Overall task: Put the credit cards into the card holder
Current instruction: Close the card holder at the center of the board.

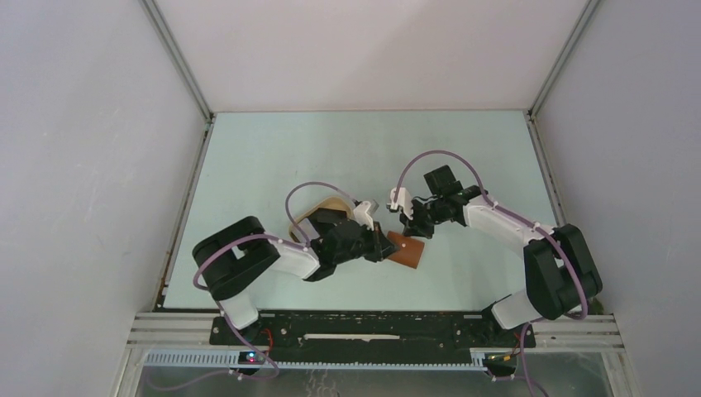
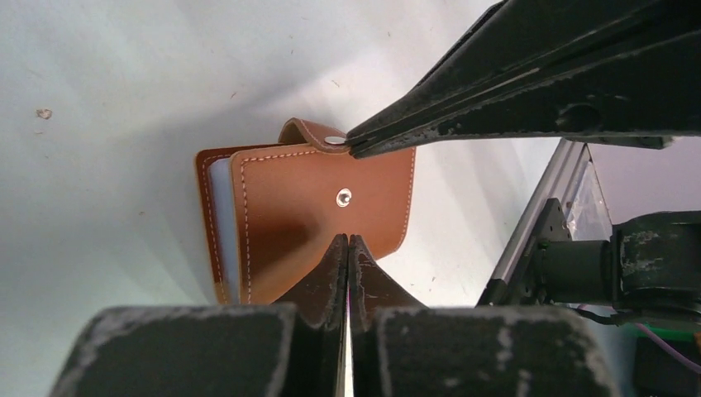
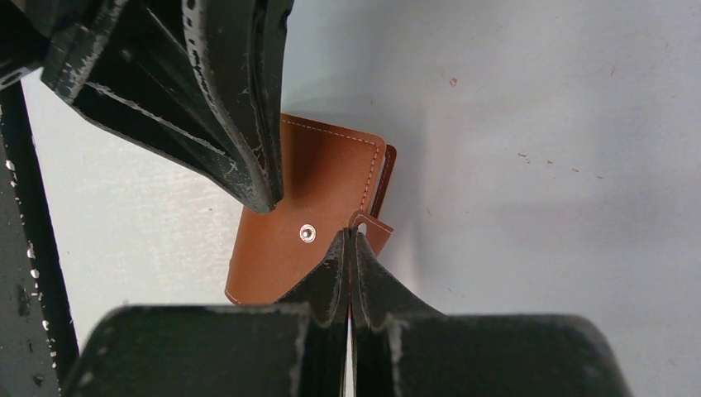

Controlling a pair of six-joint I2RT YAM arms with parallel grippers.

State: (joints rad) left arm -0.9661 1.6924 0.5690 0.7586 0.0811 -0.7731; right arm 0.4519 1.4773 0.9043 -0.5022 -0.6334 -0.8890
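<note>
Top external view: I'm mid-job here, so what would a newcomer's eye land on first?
The reddish-brown card holder lies folded near the middle of the table, and both arms reach in to it from either side. The left hand and the right hand are both shut, their tips nearly meeting over it. In the wrist views, the right hand's tips sit at the holder's unsnapped strap tab.

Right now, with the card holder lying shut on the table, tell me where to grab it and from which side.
Best bet: pinch the loose snap strap. It curls up off the card holder, the only part raised, while the rest lies flat on the table. Come from the strap's edge, the right arm's side, where the right claw sits shut.
</note>
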